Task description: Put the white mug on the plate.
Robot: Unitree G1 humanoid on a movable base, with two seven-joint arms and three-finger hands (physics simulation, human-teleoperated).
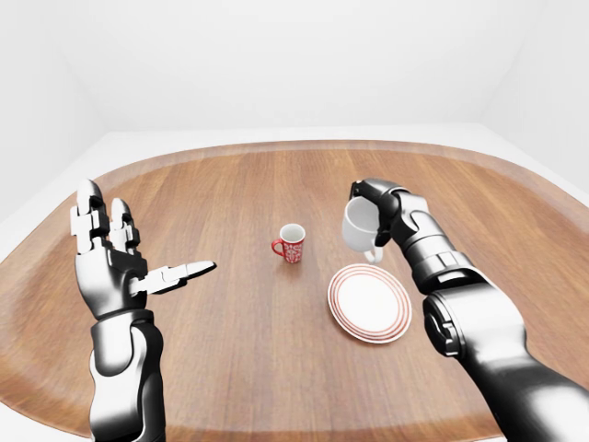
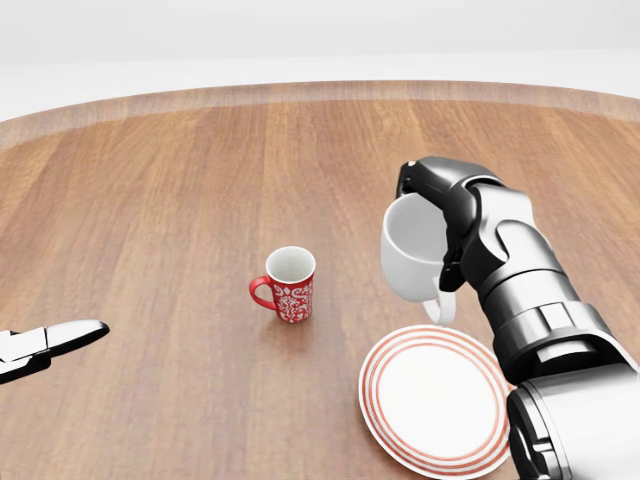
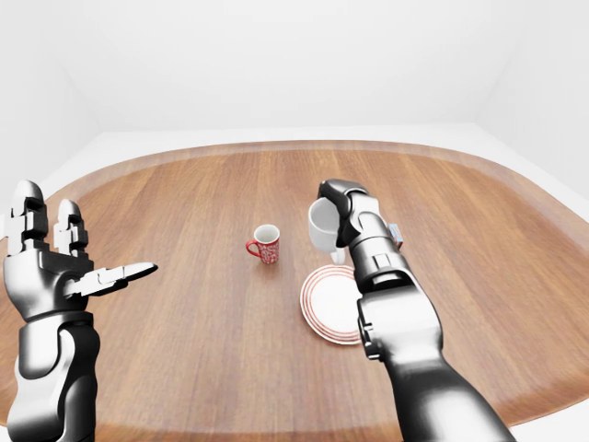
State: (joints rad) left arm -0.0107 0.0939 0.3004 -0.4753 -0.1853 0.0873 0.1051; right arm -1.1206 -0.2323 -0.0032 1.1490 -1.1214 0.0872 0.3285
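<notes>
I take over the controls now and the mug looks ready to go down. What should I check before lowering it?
1. Right hand closed round the white mug: ok.
2. Mug off the table: ok.
3. Mug right over the plate: not ok, it hangs at the plate's upper edge in the head view.
4. Plate bare: ok.
5. Red mug away from the plate: ok.
6. Left hand open, off to the left: ok.

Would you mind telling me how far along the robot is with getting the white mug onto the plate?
The pickup looks done: the right robot hand grips the white mug, lifted and tilted above the table. In hand is carrying it over; it hangs near the upper edge of the plate. Left: lowering and releasing it there. The left robot hand is open, and the red mug stands aside.
</notes>
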